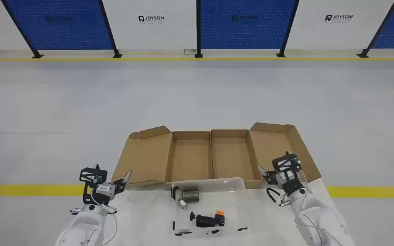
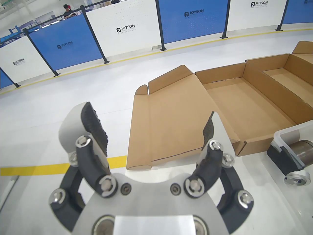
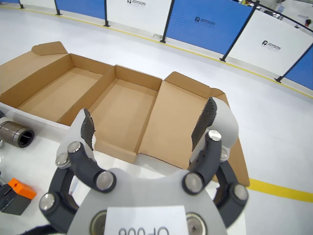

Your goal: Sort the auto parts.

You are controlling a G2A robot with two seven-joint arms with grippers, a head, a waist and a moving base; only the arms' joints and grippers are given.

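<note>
Sitting inside the clear tray (image 1: 209,181), your auto parts are a metal cylinder (image 1: 191,195) toward the tray's far side and a black part with an orange block (image 1: 209,218) nearer its front. You have the cardboard box (image 1: 192,161), two open compartments with flaps spread, just behind the tray. Left of the tray, your left end effector (image 2: 149,113) hovers over the bench (image 1: 144,212) with its fingers apart. Right of the tray, your right end effector (image 3: 148,107) is spread wide too, holding nothing.
</note>
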